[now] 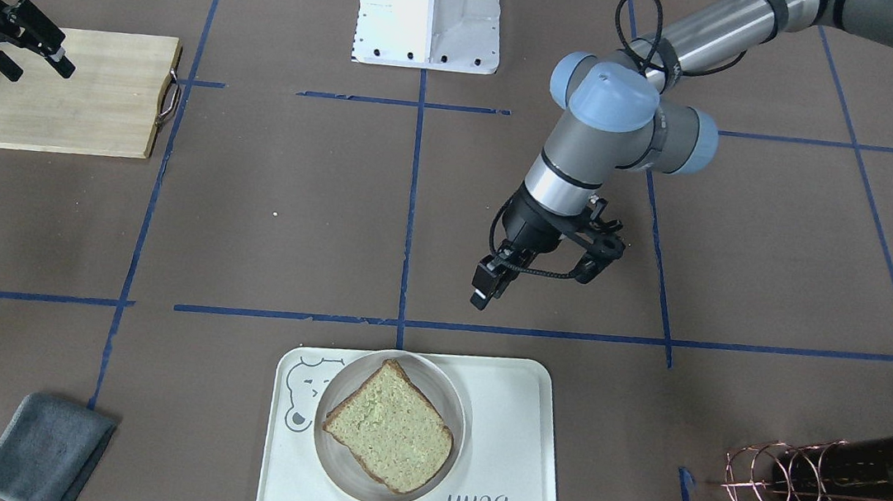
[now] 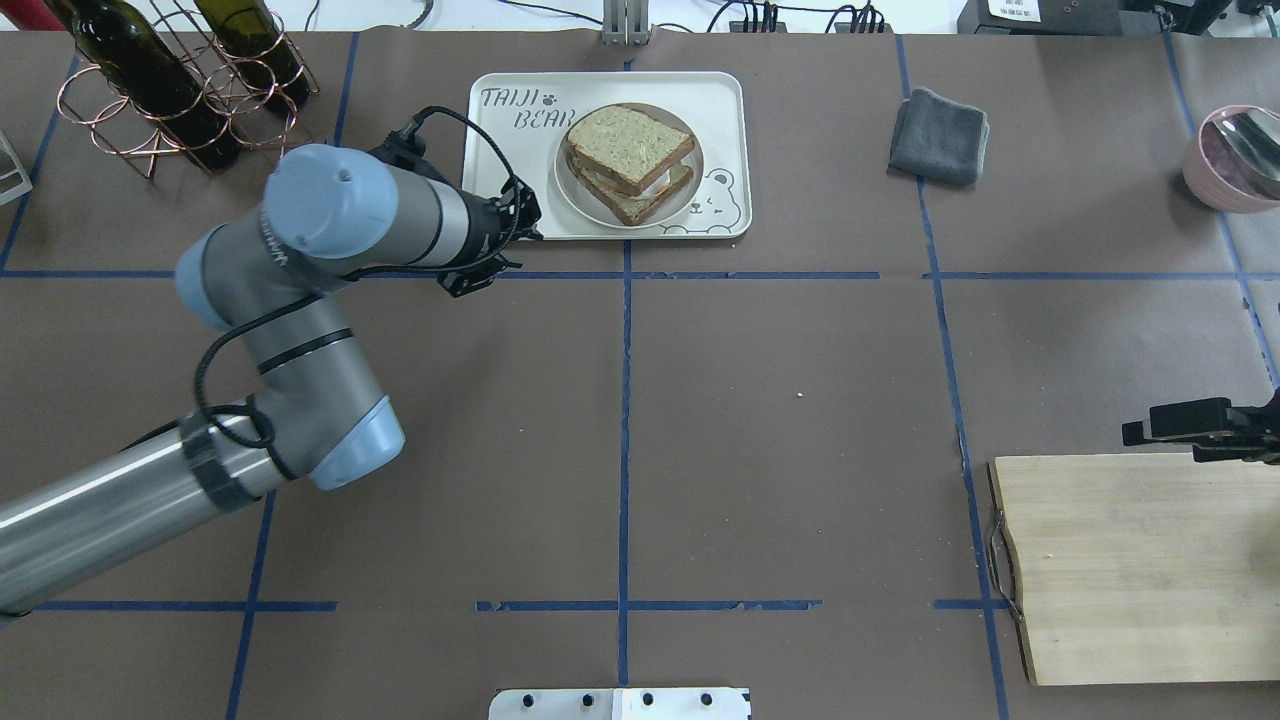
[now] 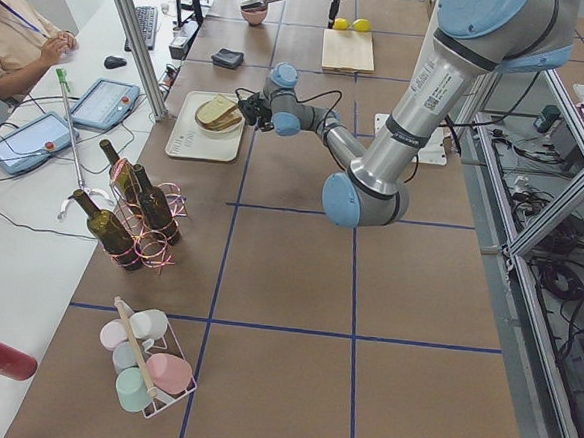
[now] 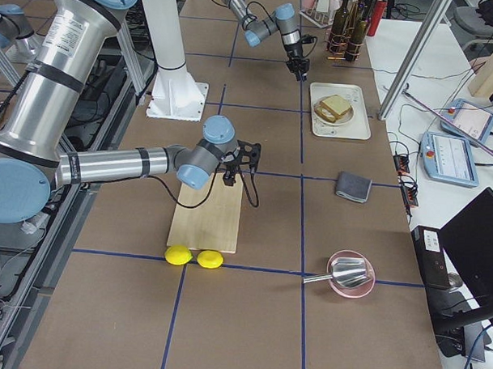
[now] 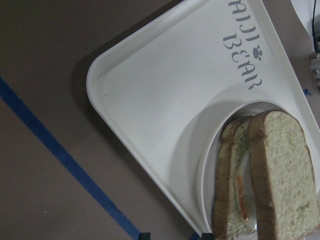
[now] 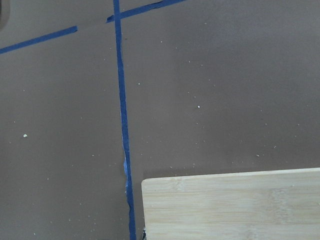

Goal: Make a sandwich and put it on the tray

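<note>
Left pincer (image 1: 482, 292) of mine, parted and empty, hung just off the tray (image 1: 511, 423); sandwich (image 1: 390, 427) lay beyond, toward my right; right pincer (image 1: 38, 69), also parted, was well apart.

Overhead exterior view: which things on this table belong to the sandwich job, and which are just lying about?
Part of the job: sandwich, plate, tray.

Just lying about: wine bottles, grey cloth, cutting board, pink bowl, lemons.
</note>
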Robot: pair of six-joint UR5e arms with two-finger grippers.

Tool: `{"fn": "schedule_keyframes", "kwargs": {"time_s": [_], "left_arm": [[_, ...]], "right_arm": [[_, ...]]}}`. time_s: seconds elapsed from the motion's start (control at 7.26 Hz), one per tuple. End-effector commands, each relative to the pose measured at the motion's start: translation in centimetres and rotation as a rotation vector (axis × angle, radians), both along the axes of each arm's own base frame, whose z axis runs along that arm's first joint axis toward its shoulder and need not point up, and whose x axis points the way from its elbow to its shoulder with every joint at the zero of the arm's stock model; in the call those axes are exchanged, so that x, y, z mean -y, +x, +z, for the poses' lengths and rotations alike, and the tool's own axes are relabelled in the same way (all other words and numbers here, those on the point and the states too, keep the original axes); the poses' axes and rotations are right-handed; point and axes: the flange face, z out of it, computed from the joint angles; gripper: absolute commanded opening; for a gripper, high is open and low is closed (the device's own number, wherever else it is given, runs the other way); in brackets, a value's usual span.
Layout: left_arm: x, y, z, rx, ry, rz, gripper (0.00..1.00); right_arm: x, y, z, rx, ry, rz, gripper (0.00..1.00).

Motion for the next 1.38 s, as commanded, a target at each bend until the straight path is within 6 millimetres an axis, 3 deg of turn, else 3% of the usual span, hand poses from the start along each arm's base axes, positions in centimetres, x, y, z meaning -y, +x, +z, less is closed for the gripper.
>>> {"fn": "schedule_keyframes", "kwargs": {"time_s": [0.0, 0.14, 0.28, 0.55, 0.96, 1.24], "left_arm": [[-5.8, -7.3, 3.9, 0.095, 0.229, 0.157, 0.46], [-7.7, -9.8, 7.4, 0.168, 0.316, 0.248, 0.47], [-7.6, -13.6, 10.9, 0.253, 0.403, 0.295, 0.47], [-6.3, -21.5, 16.3, 0.37, 0.519, 0.394, 0.5], [-2.9, -36.5, 25.6, 0.506, 0.704, 0.545, 0.5], [-1.1, -45.0, 29.7, 0.605, 0.681, 0.636, 0.49]], "right_arm": [[0.4, 1.9, 1.8, -0.008, -0.023, 0.01, 1.0], [0.7, 2.4, 4.2, -0.044, 0.004, -0.011, 1.0], [1.5, 3.9, 5.8, -0.096, 0.039, -0.029, 1.0], [3.0, 9.9, 7.7, -0.146, 0.067, -0.078, 1.0], [6.2, 15.0, 8.7, -0.226, 0.082, -0.155, 1.0], [9.7, 19.4, 8.6, -0.264, 0.097, -0.242, 1.0]]}}
